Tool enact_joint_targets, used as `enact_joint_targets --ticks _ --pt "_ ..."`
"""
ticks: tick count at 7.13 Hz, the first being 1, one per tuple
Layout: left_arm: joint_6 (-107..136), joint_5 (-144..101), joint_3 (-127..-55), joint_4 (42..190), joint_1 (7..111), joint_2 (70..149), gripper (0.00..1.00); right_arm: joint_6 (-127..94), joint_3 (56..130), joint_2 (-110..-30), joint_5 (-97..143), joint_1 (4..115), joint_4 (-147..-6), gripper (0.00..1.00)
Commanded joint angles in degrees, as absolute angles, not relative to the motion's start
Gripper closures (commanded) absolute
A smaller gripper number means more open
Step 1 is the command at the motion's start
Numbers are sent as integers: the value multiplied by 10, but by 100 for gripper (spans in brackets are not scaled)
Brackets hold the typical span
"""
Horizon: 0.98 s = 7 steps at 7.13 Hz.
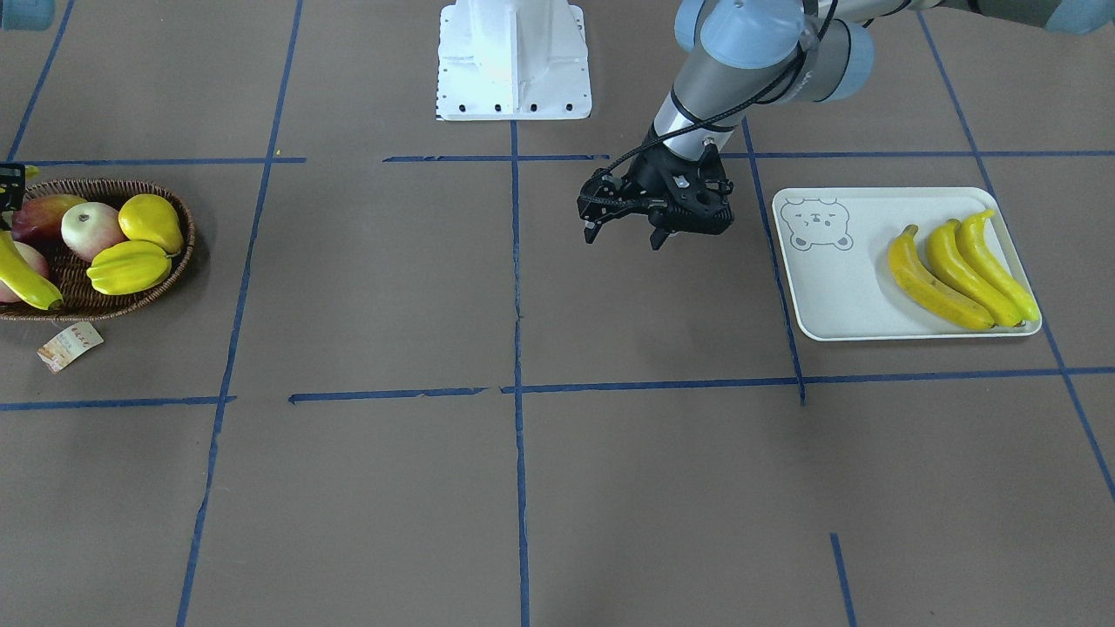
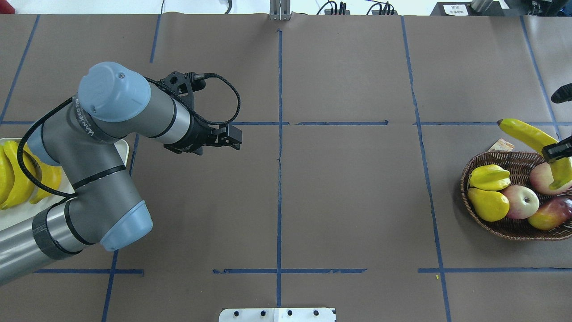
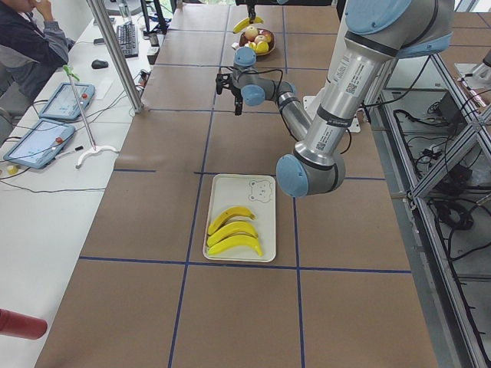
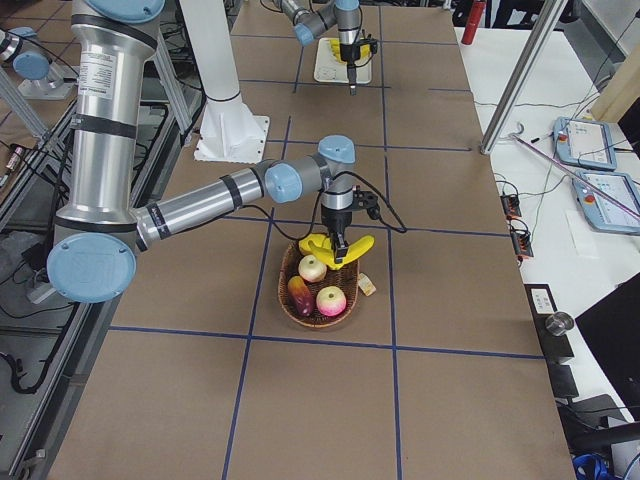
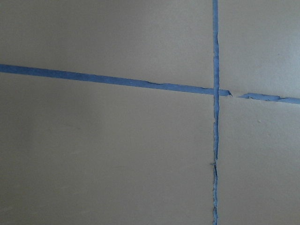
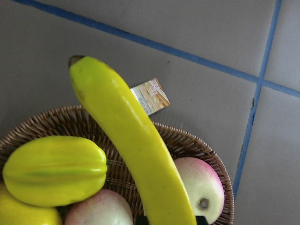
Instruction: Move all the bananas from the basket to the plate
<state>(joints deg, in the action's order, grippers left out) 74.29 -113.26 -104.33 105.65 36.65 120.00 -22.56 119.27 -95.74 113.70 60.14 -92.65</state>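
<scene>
1. While three bananas (image 1: 965,275) are already laid side by side on the plate (image 1: 827,296), a fourth banana (image 2: 527,134) is held up over the basket (image 1: 131,305), so that one's not across yet.
2. On the plate, the three are bunched at the end away from the bear face (image 1: 814,225), touching each other, and the rest of the tray is left bare.
3. The fourth banana is clamped near its middle by the right gripper (image 2: 555,153), fingers closed onto it. It's tilted, and its brown-tipped end is poked out past the basket's rim over the table (image 1: 392,488). From the right wrist view it can be seen raised clear of the fruit below.
4. Inside the basket, a ridged starfruit (image 1: 129,267), a yellow pear-shaped fruit (image 1: 151,222), a pale pink apple (image 1: 90,228) and some reddish fruit are packed together. A small paper tag (image 1: 70,345) is lying on the table just beside the rim.
5. The left gripper (image 1: 623,240) is hung above the table between the robot's base and the plate, near the plate's bear-face end. Its fingers are spread apart and nothing is held between them.
6. Only brown paper and crossing blue tape (image 5: 215,140) are picked up by the left wrist camera.
</scene>
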Motion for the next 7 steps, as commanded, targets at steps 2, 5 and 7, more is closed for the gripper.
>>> enact_joint_targets --ticks 2,5,7 --pt "774 -1135 -1053 1059 367 1203 2 -334 1194 -863 1157 580 -927 95" --pt "935 -1135 -1062 1136 367 1213 2 -475 1194 -776 1120 501 -928 95" --pt "968 -1123 -1060 1160 377 1220 2 -513 1177 -711 1117 458 -925 95"
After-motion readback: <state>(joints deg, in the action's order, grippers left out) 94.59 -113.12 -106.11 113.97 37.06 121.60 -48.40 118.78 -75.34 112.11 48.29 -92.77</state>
